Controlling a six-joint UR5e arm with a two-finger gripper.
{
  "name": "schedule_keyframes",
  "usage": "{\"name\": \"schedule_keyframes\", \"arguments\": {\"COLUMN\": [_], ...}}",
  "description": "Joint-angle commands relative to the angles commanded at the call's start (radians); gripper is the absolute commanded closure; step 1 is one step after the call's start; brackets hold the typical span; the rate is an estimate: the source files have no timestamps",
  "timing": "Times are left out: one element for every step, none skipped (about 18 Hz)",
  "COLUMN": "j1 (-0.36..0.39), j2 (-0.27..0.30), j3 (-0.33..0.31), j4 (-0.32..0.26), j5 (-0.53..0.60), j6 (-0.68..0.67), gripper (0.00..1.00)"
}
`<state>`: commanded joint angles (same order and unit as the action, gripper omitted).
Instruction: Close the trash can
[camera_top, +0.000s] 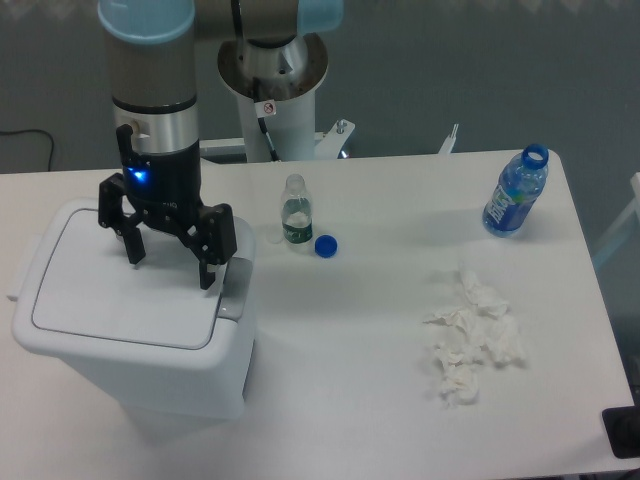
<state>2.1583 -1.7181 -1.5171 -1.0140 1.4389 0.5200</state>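
The trash can (130, 320) sits lid-down; my gripper (170, 262) hangs spread open over it, holding nothing, to press flat

- no readable text anywhere
- round red sign (268, 107) on robot base (272, 120), too small to read
- bottle labels (296, 232) blurred, illegible

White trash can (120, 330) with a grey latch tab (233, 290); black gripper (170, 262) glowing blue at its wrist. At three o'clock — a blue bottle (515, 192), blue cap (325, 245), white tissues (470, 340) — on a white table (380, 400).
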Motion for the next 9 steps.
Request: {"name": "schedule_keyframes", "arguments": {"j1": [0.000, 0.000, 0.003, 0.006, 0.006, 0.009, 0.012, 0.012, 0.014], "j2": [0.003, 0.003, 0.003, 0.005, 0.005, 0.006, 0.008, 0.008, 0.008], "j3": [0.000, 0.000, 0.002, 0.003, 0.005, 0.009, 0.011, 0.012, 0.015], "j4": [0.000, 0.000, 0.000, 0.000, 0.000, 0.000, 0.000, 0.000, 0.000], "j5": [0.000, 0.000, 0.000, -0.002, -0.002, -0.003, -0.003, -0.003, -0.003], "j6": [0.000, 0.000, -0.002, -0.002, -0.002, -0.003, -0.003, -0.003, -0.003], "gripper": [0.00, 0.00, 0.00, 0.00, 0.00, 0.00, 0.00, 0.00, 0.00]}}
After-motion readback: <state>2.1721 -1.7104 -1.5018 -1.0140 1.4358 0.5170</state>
